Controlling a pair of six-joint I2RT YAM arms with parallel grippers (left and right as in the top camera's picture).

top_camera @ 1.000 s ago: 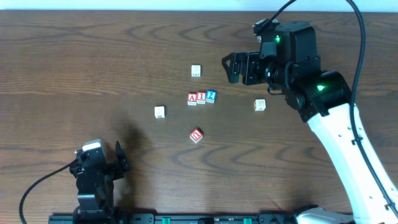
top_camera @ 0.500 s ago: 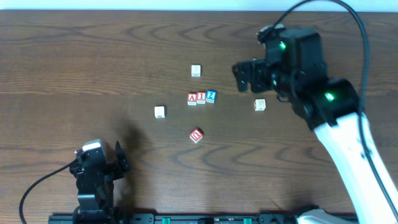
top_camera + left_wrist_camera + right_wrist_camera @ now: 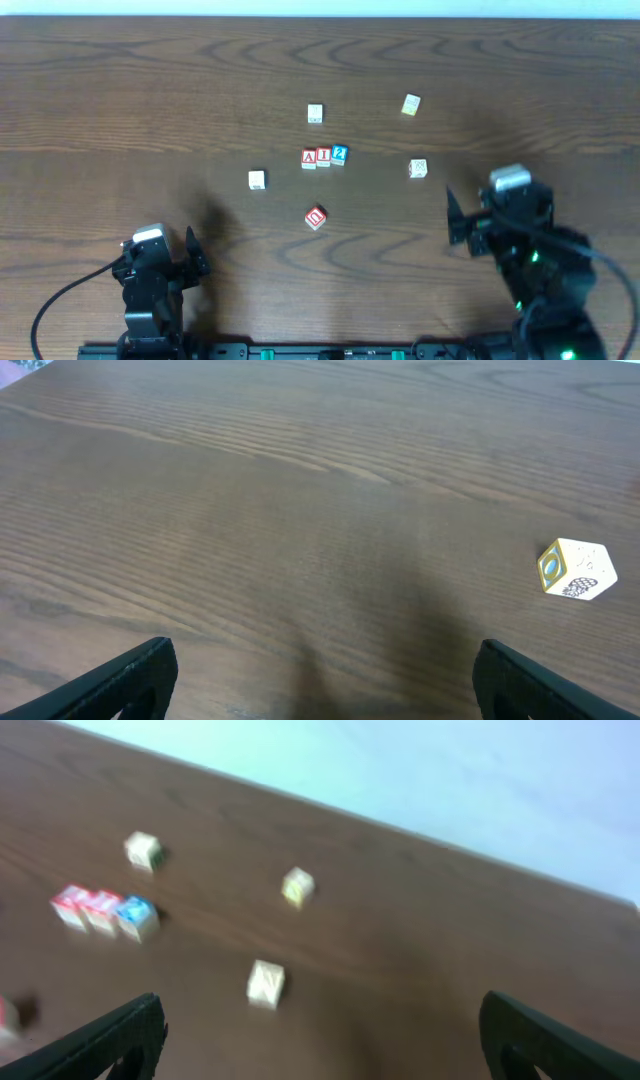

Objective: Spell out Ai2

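Sits mid-desk [image 3: 120, 90] as a touching row of blocks [image 3: 323, 156] reading A, I, 2, long axis side to side. Lies forward-left of right hand [image 3: 455, 220], forward-right of left hand [image 3: 192, 255], seemingly slightly nearer the right. Spread wide, gripping nothing, either side.

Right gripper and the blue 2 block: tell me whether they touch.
Apart. The overhead view shows the right gripper near the picture's lower right, a wide gap away from the blue 2 block.
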